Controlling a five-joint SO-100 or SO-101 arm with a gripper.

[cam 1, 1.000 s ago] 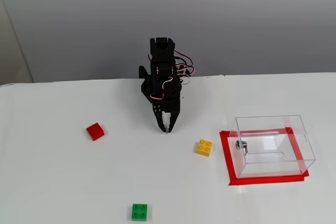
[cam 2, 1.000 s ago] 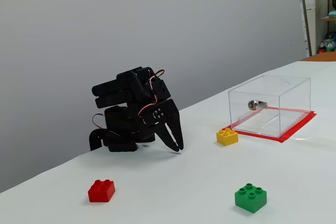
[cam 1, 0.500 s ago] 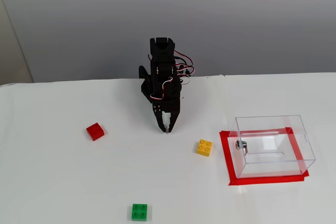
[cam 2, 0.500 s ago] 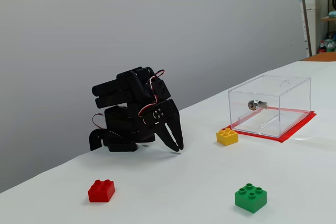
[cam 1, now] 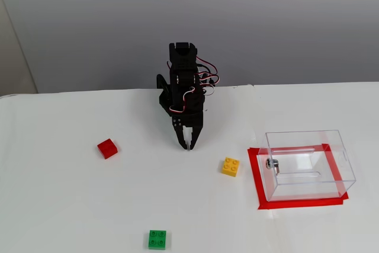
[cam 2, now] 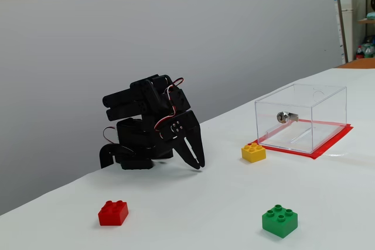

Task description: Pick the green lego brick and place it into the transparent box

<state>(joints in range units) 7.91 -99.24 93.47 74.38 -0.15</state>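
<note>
The green lego brick [cam 1: 157,239] [cam 2: 279,220] lies alone on the white table near the front edge, studs up. The transparent box [cam 1: 308,164] [cam 2: 302,117] stands on a red taped rectangle at the right, with a small metal fitting on its wall. My black arm is folded at the back of the table, and its gripper [cam 1: 188,145] [cam 2: 198,165] points down at the tabletop, shut and holding nothing. The gripper is well behind the green brick and left of the box in both fixed views.
A yellow studded brick [cam 1: 230,166] [cam 2: 253,152] sits just left of the box. A red brick [cam 1: 107,148] [cam 2: 113,212] lies at the left. The red tape [cam 1: 258,182] frames the box's foot. Grey wall stands behind the table.
</note>
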